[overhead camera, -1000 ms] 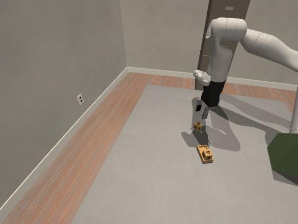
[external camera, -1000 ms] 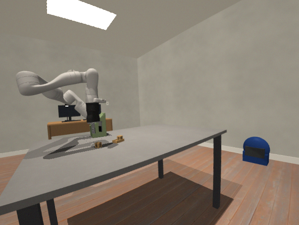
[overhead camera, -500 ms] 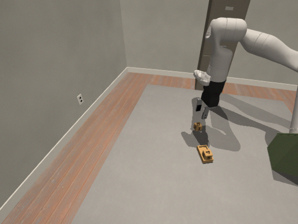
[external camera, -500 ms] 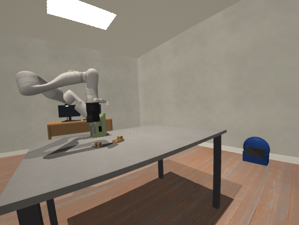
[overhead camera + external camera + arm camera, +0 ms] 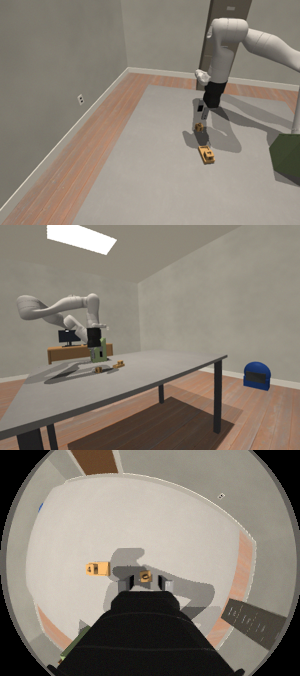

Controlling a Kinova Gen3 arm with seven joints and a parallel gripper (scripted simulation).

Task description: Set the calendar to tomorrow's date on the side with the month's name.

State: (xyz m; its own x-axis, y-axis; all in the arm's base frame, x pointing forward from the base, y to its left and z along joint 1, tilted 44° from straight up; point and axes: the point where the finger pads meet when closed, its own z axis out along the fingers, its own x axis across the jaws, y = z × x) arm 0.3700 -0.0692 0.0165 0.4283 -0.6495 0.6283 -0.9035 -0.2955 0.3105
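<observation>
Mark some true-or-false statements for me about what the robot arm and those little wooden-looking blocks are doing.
1. The gripper is squeezing a block. False: its fingers are spread open with nothing between them.
2. One cube is on the table, outside the tray. True.
3. Both cubes are already side by side in the tray. False: only one cube is there.
4. The cube in the tray sits toward one end, leaving room beside it. True.
5. The tray is upside down on the table. False: its open side faces up.

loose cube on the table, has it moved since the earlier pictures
No. In the top view, the loose cube keeps the same place relative to the tray.
</observation>
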